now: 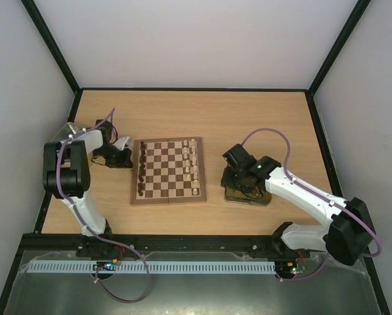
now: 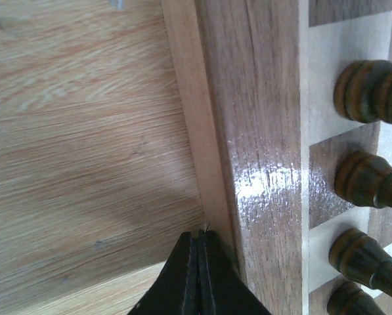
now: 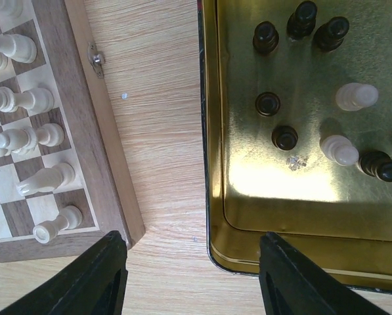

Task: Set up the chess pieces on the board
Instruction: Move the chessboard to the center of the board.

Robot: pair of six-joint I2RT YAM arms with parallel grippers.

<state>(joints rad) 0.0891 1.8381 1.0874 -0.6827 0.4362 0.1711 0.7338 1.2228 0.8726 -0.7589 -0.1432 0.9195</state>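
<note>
Gaping right claw (image 3: pixel 192 262), roughly 10 tray (image 3: pixel 212 131) pieces (image 3: pixel 284 137)

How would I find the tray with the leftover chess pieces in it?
Find the checkered board in the middle of the wooden table. Just beside it, on its right, sits a tray. It's the only shiny gold thing, holding loose dark and pale pieces.

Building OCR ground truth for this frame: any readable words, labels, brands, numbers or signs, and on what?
None readable in any view.
chessboard: no letters or numbers on the border or squares.
gold tray: no print on the parts that show.
right arm: only a green light, no legible label.
</note>
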